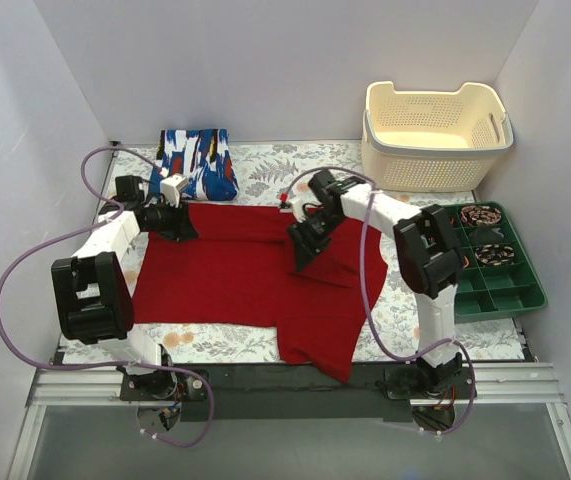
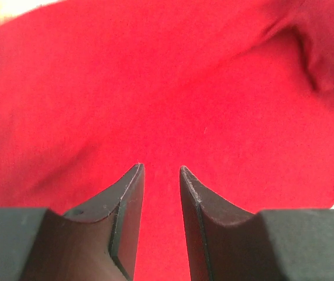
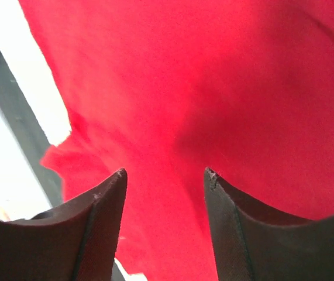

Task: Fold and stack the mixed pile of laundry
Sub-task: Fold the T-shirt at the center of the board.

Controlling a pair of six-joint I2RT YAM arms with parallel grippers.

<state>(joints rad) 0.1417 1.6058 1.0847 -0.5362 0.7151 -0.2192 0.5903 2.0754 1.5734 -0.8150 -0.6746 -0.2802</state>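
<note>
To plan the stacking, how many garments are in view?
2. The red garment lies spread out in the middle; the blue printed garment lies folded behind it, far left. More may hide underneath.

Top view: bright, even, faint shadows. Wrist views: blurred plain deep red cloth garment (image 2: 202,105); blown-out white at left.

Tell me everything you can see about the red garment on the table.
The red garment is plain deep red soft cloth, spread mostly flat on the floral table cover, with a flap reaching the near edge. Its far edge lies close to the folded blue printed garment. The left gripper and right gripper are low over it, jaws open; contact is unclear.
</note>
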